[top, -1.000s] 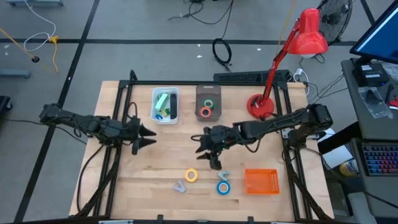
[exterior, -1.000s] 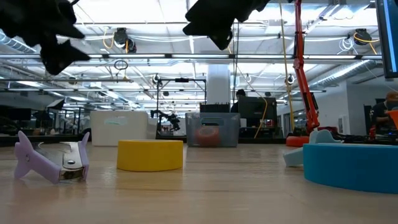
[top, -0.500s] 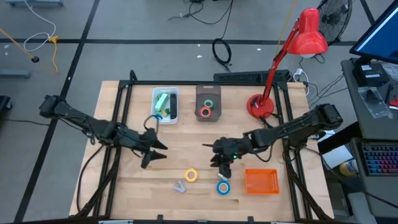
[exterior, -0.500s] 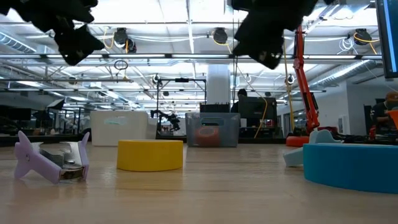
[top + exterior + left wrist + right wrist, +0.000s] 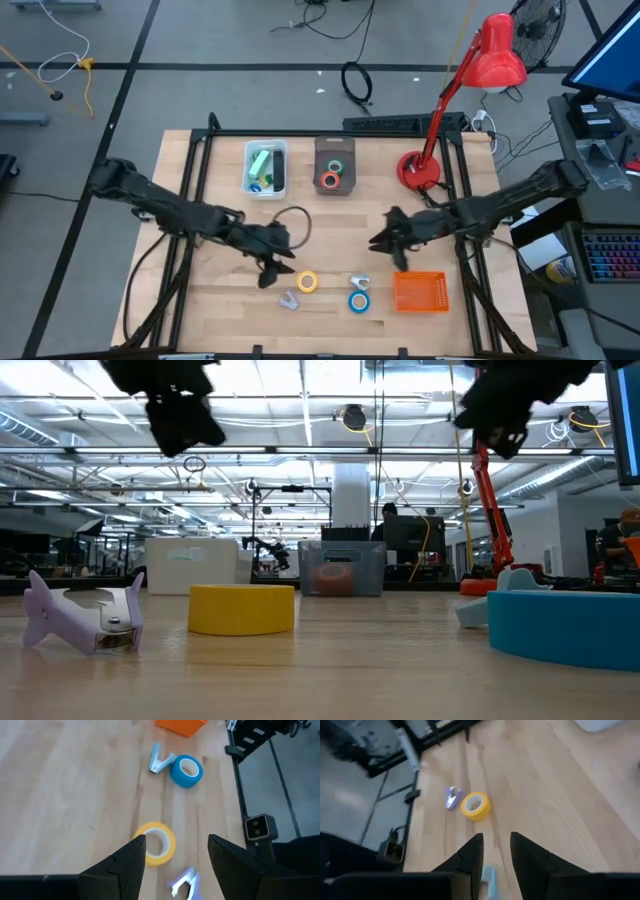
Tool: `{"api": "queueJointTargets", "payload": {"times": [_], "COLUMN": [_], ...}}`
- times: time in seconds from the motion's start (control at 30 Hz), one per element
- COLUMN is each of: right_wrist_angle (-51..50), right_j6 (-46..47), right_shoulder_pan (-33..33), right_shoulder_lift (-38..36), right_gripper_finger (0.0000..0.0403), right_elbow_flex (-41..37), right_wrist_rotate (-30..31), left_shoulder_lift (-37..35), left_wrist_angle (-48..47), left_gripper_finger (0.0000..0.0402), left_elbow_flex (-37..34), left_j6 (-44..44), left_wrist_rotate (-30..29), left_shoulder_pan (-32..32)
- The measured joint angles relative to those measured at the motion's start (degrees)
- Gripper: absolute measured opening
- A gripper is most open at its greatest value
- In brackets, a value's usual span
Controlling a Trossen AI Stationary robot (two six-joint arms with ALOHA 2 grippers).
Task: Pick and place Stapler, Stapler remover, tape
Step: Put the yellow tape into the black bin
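Overhead view: 2 dark arms reach over a wooden table [image 5: 200,300]. The left gripper [image 5: 272,266] hangs just beside the yellow tape roll [image 5: 307,282], fingers spread and holding nothing. The right gripper [image 5: 390,243] hovers behind the orange basket [image 5: 420,291], toward the table's middle, its fingers a narrow gap apart and empty.

From the yellow tape roll, a lilac staple remover [image 5: 289,299] lies just beside it toward the near edge, and a blue tape roll [image 5: 358,300] sits near it on the basket's side, touching a pale blue staple remover [image 5: 359,284]. A green and an orange-red roll lie in the grey bin [image 5: 335,164] farther back.

The yellow roll looks light, stiff and smooth-sided; I would pinch across its outer wall, or 1 finger through the hole.
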Motion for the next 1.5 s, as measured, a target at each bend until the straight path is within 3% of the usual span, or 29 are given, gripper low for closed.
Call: {"api": "queueJointTargets", "payload": {"times": [0.23,0.53,0.8,1.03,1.27,1.5], "right_wrist_angle": [0.43,1.33,6.91,7.01,6.90,6.88], "right_j6": [-2.36,-1.77,-4.99,-4.90,-4.87,-4.83], "right_shoulder_pan": [0.01,-0.01,-0.01,-0.01,-0.01,-0.01], "right_shoulder_lift": [-16.85,-31.44,-37.89,-42.23,-43.59,-43.59], "right_gripper_finger": [0.0089,0.0089,0.0089,0.0089,0.0089,0.0089], "right_elbow_flex": [-8.41,-17.28,-23.86,-24.93,-24.93,-24.93], "right_wrist_rotate": [-4.93,-8.47,-11.42,-11.43,-11.33,-11.27], "left_shoulder_lift": [12.71,21.78,22.61,22.56,22.99,22.98], "left_wrist_angle": [-1.84,-9.19,-15.00,-15.45,-16.71,-17.07], "left_gripper_finger": [0.0218,0.0218,0.0218,0.0218,0.0218,0.0218], "left_elbow_flex": [8.86,17.77,17.70,17.79,17.79,17.79], "left_j6": [-4.08,-8.24,-18.81,-16.79,-19.02,-20.03], "left_wrist_rotate": [-0.12,7.26,12.02,11.27,2.69,0.94], "left_shoulder_pan": [1.59,4.69,5.22,3.17,2.38,2.53]}}
